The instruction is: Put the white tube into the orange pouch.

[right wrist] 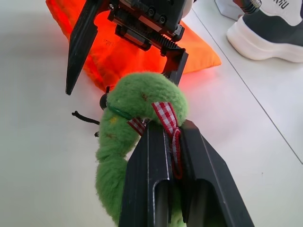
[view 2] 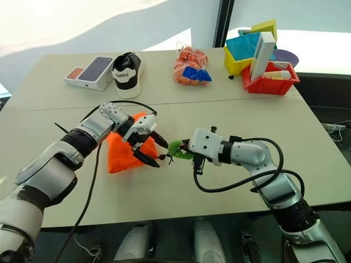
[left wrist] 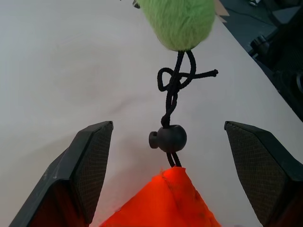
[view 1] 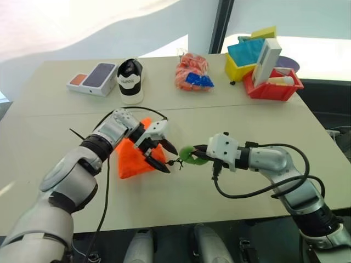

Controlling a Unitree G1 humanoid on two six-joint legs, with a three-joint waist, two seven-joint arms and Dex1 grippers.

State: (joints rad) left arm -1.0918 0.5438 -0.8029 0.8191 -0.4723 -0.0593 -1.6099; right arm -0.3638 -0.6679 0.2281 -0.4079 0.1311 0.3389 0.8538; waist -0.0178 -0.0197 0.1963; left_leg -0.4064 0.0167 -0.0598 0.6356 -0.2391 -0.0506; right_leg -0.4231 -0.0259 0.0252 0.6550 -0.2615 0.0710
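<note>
Beside the orange pouch point(view 1: 133, 159), left end effector point(view 1: 163, 155) spread; right end effector point(right wrist: 166, 142) pinches green loop point(right wrist: 128, 118).

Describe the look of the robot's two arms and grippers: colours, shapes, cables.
Both arms are silver-grey rounded shells with black joints. A loose black cable loops from each forearm to its wrist. The left gripper has a white body and two long black tapering fingers with cross-hatched pads. The right gripper has a white blocky wrist housing and thick black fingers.

The beige table point(view 1: 230, 131) carries the orange pouch point(view 1: 131, 159), its corner between the open left jaws.
</note>
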